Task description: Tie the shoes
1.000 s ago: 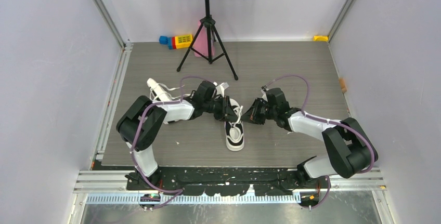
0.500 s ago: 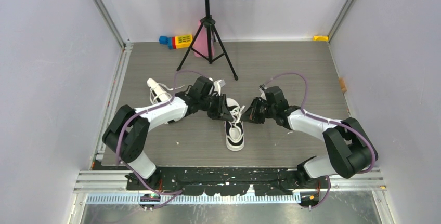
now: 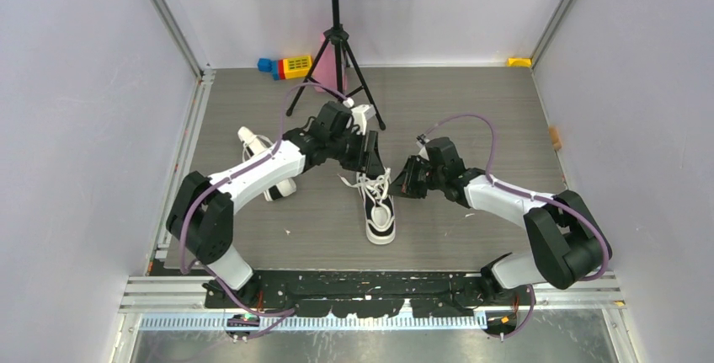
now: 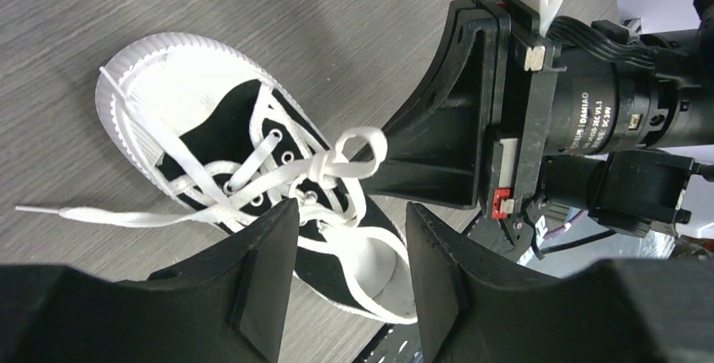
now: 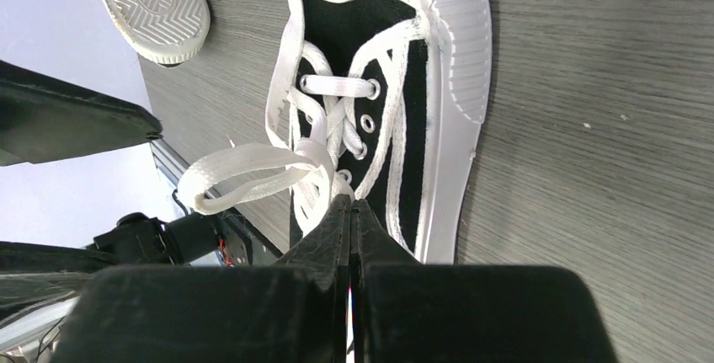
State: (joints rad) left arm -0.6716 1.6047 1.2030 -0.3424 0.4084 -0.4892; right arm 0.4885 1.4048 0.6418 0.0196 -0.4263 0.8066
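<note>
Here, from above, one shoe stands near the middle of the bench, heel toward the near edge. The other shoe lies toward the left edge, partly under the left arm. In the left wrist view, the left jaws are released and empty above the laces. In the right wrist view, the right jaws are clenched on the laces beside a loop.

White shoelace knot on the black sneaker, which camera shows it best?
Left wrist: the white shoelace knot sits mid-picture, sharp and unblocked. Right wrist shows it close too, just beyond the right gripper pinching the white lace. Top view shows it tiny.
</note>
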